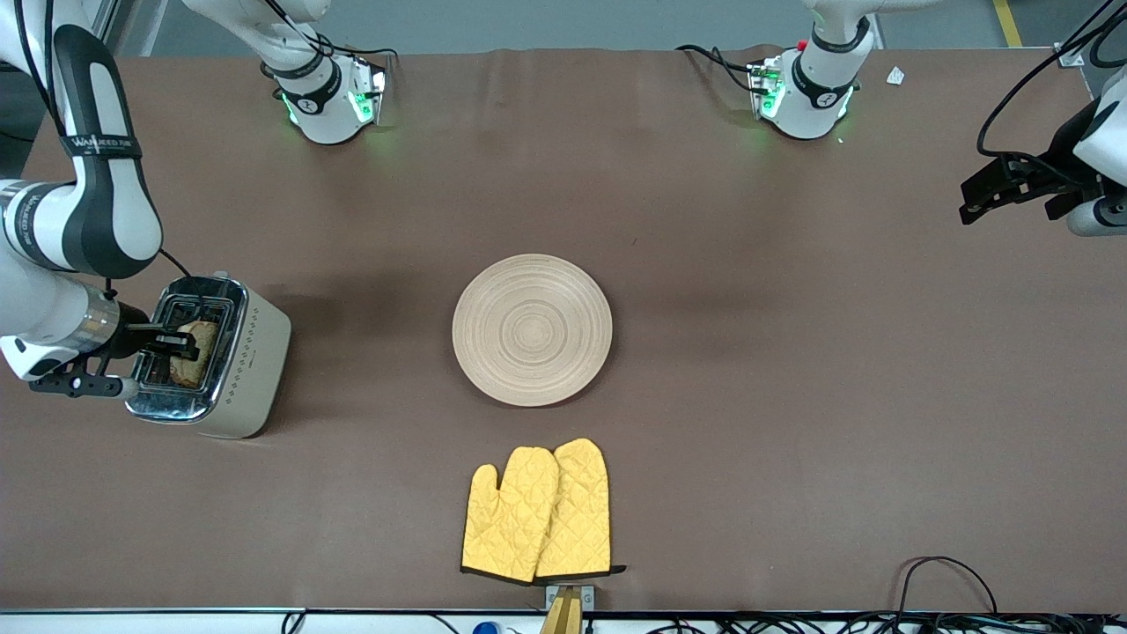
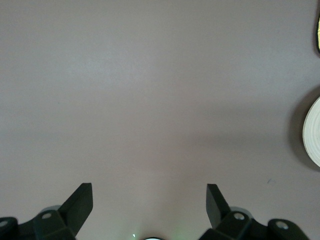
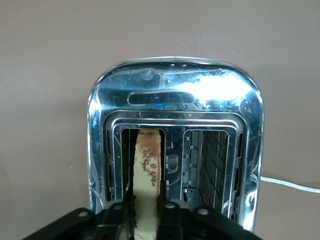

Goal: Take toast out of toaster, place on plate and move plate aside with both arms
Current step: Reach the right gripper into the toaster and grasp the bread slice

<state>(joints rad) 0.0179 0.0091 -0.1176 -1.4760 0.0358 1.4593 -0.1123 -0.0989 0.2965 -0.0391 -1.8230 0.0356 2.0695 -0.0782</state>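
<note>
**A:** Right tool (image 1: 180, 345)?

**B:** Mine is down at the toaster (image 1: 211, 357), over one slot, pads pressed against both faces of the toast (image 3: 147, 175). Clamped on it, as the right wrist view shows. Slice is upright in its slot, rounded top well proud of the chrome. The other slot is empty.

**A:** Lifted at all?

**B:** Not that I can judge. Only the lower part of the slice sits down inside the slot. I'd call this the grip made, pull not yet begun.

**A:** Left tool (image 2: 150, 202)?

**B:** Waiting, up in the air over bare counter (image 1: 792, 396) at the left arm's end. Fingers (image 2: 80, 200) spread wide, nothing between them. Plate edge just shows in its wrist view.

**A:** Plate?

**B:** Plate (image 1: 532, 329) at mid-counter, bare, well apart from the toaster. Toaster stands toward the right arm's end. Pair of yellow mitts (image 1: 539, 512) lies nearer the front camera than the plate, untouched.

**A:** Tally, then.

**B:** Done: the reach and the clamp. Left: draw the slice straight up clear of the slot, carry it over, lay it on the plate, let go. Then both tools take the plate and shift it aside. Early going, I judge; the two-arm part is not started.
</note>
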